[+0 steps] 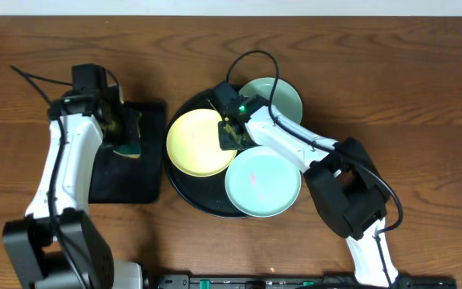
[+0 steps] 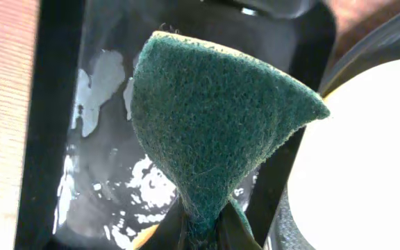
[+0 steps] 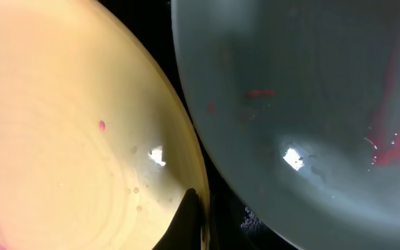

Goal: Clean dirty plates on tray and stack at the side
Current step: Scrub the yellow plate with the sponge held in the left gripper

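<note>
Currently the right gripper [image 1: 231, 135] is pinching the right-hand rim of the yellow plate [image 1: 199, 144], its jaws clenched on that edge. In the right wrist view its dark fingertips [image 3: 188, 212] are sitting right on the rim. The yellow plate is lying on the left part of the round tray [image 1: 199, 197], with a pink dot and a faint pink streak showing on it. Two more plates are sharing the tray: the front aqua plate [image 1: 263, 183] is lying just beside the yellow one and carrying pink smears, and the back aqua plate [image 1: 283, 96] is sitting partly hidden behind the right arm. The left gripper [image 1: 121, 132] is grasping a green sponge [image 2: 214, 125] over the rectangular tray [image 1: 147, 172], which is lying beside the round tray on the wooden table [image 1: 391, 64]
</note>
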You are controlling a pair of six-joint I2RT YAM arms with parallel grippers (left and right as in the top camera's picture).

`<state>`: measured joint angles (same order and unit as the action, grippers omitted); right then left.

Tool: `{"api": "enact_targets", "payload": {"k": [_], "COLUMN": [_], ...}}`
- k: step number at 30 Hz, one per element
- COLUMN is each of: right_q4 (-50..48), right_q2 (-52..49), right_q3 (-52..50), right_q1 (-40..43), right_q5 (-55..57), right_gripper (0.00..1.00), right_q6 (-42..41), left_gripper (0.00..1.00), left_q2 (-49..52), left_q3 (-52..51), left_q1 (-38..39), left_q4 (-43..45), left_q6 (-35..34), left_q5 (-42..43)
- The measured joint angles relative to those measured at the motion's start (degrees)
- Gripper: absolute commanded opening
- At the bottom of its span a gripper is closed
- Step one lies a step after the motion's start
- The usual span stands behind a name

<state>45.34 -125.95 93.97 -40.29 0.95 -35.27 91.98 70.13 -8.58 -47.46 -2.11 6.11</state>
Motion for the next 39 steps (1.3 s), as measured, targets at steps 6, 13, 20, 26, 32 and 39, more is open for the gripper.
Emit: {"api": "enact_targets", "payload": {"k": [6, 13, 20, 26, 32, 39], "right_q4": [0.4, 0.8, 0.9, 0.9, 0.9, 0.9], "right_q2": [0.0, 0.0, 0.0, 0.0, 0.0, 0.0], "right_q3": [0.0, 0.0, 0.0, 0.0, 0.0, 0.0], "right_q1": [1.0, 1.2, 1.4, 1.4, 1.4, 1.4], "right_q5": [-2.5, -3.8, -4.0, -4.0, -4.1, -4.1], "right_gripper": [0.01, 0.01, 0.01, 0.01, 0.01, 0.01], "right_q6": [1.0, 1.4, 1.4, 1.4, 1.4, 1.4], "left_gripper": [0.07, 0.08, 0.07, 0.07, 0.08, 0.08], "left_q2": [-0.2, -0.2, 0.5, 6.6, 12.7, 15.8], "left_q3": [0.0, 0.0, 0.0, 0.0, 0.0, 0.0], "left_q1": [0.1, 3.8, 12.1, 18.1, 21.8, 24.2], "left_q4": [-0.1, -0.1, 2.3, 4.1, 4.3, 5.3], "left_q6": [-2.6, -7.0, -14.1, -18.1, -20.8, -21.7], "left_q5": [0.0, 0.0, 0.0, 0.0, -0.1, -0.2]}}
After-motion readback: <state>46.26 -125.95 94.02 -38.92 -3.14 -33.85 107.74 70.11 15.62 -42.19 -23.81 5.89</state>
